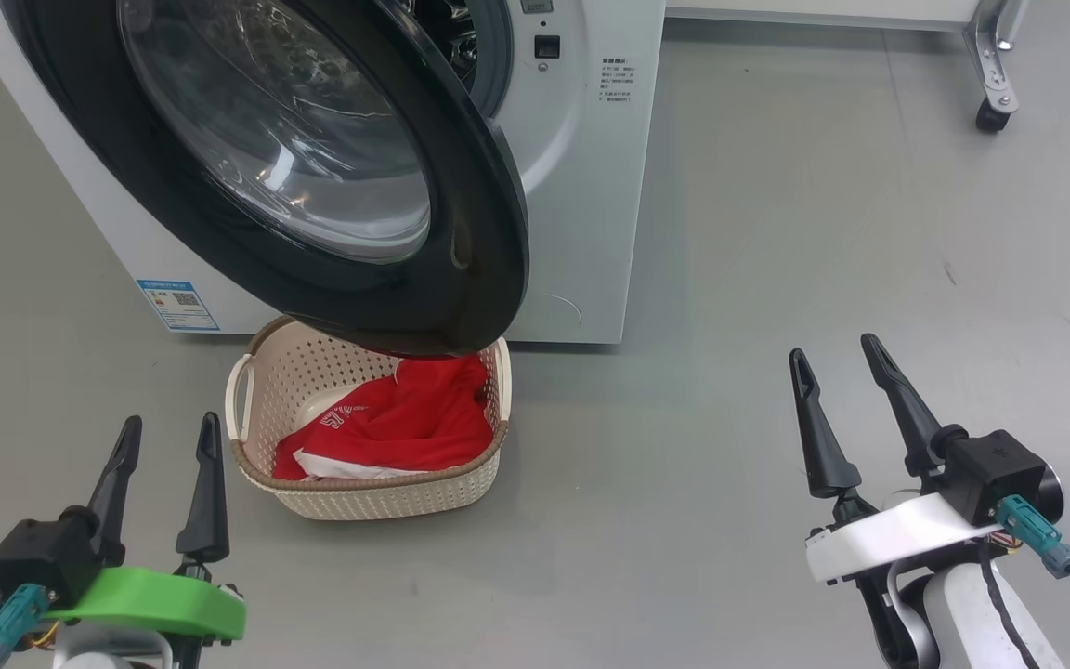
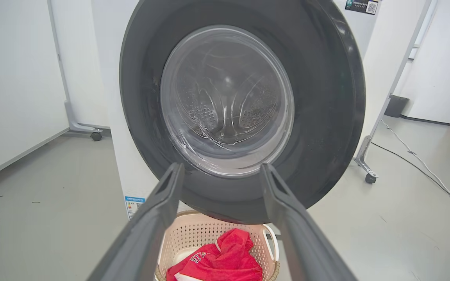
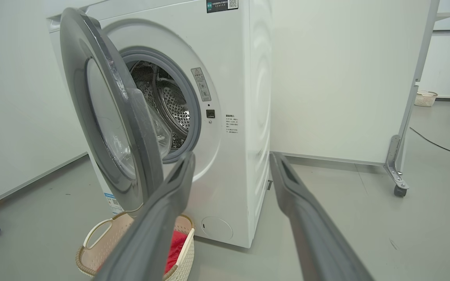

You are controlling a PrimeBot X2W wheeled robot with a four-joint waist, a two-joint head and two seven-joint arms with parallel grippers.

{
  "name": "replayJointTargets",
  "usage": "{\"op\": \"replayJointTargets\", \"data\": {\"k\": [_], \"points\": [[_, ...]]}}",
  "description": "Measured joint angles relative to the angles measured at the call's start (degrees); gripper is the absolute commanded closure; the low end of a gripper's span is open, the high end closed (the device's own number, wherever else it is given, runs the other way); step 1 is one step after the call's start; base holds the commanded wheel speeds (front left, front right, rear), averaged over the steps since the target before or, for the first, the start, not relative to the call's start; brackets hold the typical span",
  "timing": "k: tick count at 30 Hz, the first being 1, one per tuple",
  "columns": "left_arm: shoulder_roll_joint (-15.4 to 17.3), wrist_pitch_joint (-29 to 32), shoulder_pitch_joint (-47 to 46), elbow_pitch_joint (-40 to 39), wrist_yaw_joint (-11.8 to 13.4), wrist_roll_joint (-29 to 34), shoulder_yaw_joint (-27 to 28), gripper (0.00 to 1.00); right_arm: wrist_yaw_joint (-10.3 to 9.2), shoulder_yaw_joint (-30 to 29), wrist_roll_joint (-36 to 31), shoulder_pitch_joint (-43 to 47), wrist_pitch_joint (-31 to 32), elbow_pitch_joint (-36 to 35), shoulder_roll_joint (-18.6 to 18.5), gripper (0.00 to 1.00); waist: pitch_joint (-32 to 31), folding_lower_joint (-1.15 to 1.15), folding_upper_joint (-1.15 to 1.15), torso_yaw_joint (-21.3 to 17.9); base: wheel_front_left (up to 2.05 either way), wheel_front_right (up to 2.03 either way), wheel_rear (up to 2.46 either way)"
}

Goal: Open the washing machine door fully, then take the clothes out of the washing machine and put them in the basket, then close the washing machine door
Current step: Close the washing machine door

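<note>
**Q:** Hands at that point?
**Me:** Both empty. Left hand [image 1: 172,420] had its fingers [image 1: 207,492] spread with nothing between them, low and near the basket [image 1: 377,497]. Right hand [image 1: 832,346] was spread just as wide and bare, out over the floor [image 1: 776,279], well apart from everything.

**Q:** Clothes?
**Me:** The red clothes [image 1: 414,418] lay in the basket, which sat on the floor just in front of the washing machine [image 1: 581,186]. The washing machine door [image 1: 498,232] stood part open, its lower rim hanging over the basket's back edge.

**Q:** So the step was closing?
**Me:** My read, yes. Plan was finger flats on the black rim near the free edge, far from the hinged side and off the glass bowl [image 2: 227,101]. Push slowly along the door's arc and press until it seats at the latch slot [image 3: 209,113]. The left hand faced the door's outer face squarely; the right one looked at its edge. The risk was the basket. I judged the door would swing clear above it, but couldn't confirm that.

**Q:** Blind spots?
**Me:** The lower part of the drum [image 3: 172,105] was hidden behind the door, so I couldn't rule out a leftover garment. The steel that did show was bare. In the head view the door covered the basket's back rim. The print on the clothes was too small to read, and I couldn't tell whether it was one garment or several.
</note>
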Motion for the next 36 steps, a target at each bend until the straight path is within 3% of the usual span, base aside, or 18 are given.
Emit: {"op": "replayJointTargets", "data": {"k": [36], "points": [[-3.37, 0.00, 0.86, -0.01, -1.66, 3.79, 3.02, 0.00, 0.18, -0.45, -0.46, 0.00, 0.00, 0.07, 0.19, 0.00, 0.42, 0.00, 0.00, -0.26, 0.00, 0.00, 0.00]]}}
